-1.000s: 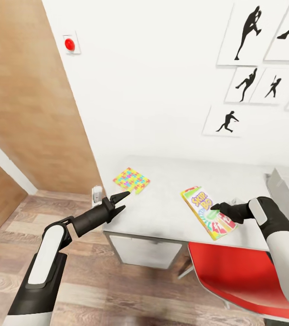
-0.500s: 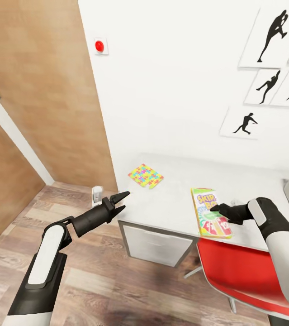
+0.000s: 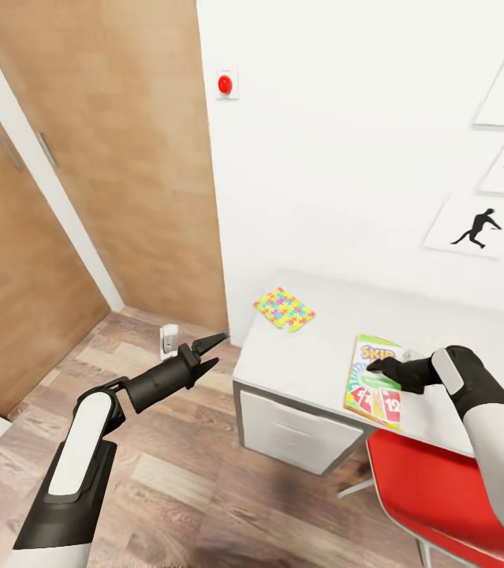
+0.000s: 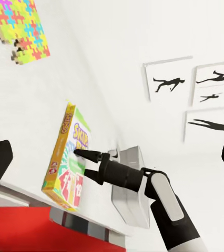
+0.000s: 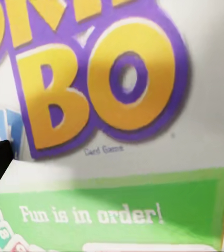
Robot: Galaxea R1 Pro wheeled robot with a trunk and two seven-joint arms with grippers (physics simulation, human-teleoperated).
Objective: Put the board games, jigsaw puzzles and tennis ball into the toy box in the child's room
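The SKIP BO board game (image 3: 372, 383) lies flat near the front edge of the light grey table (image 3: 315, 347). My right gripper (image 3: 375, 364) is open just above its printed lid, and the title (image 5: 117, 89) sits close between the fingers. A multicoloured jigsaw puzzle (image 3: 284, 308) lies near the table's far left corner by the wall. My left gripper (image 3: 218, 349) is open in the air left of the table, over the floor. In the left wrist view, the grey toy box (image 4: 126, 202) stands behind my right arm (image 4: 159, 194), and the board game (image 4: 67, 157) and the puzzle (image 4: 22, 26) also appear.
A red chair (image 3: 441, 505) stands in front of the table under my right arm. A wooden door (image 3: 125, 158) and a white frame fill the left. The small white object (image 3: 169, 341) by my left wrist is part of my arm. Wood floor lies open at the lower left.
The whole view has swung left: the door has come further in, and the pictures and toy box have slid off right. Both arms keep their pose, and the SKIP BO box stays under my right gripper.
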